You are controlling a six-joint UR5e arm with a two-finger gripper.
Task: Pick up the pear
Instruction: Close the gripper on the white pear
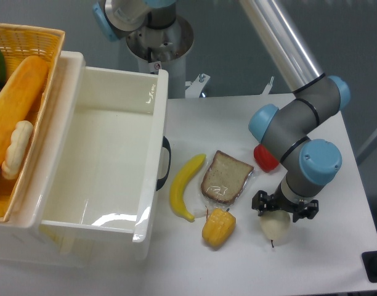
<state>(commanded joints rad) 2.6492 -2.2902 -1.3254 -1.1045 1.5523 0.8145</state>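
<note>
The gripper (277, 208) sits directly over the pear (275, 227) at the lower right of the frame, its two dark fingers spread to either side of the fruit's top; whether they touch it cannot be told. The pear rests on the white table (336, 259), just right of the yellow-orange bell pepper (218, 227) (stem end toward the bottom edge). A bread slice (225, 177), banana (183, 187) and partly hidden red pepper (264, 158) lie nearby, with a white bin (108, 154) at left.
</note>
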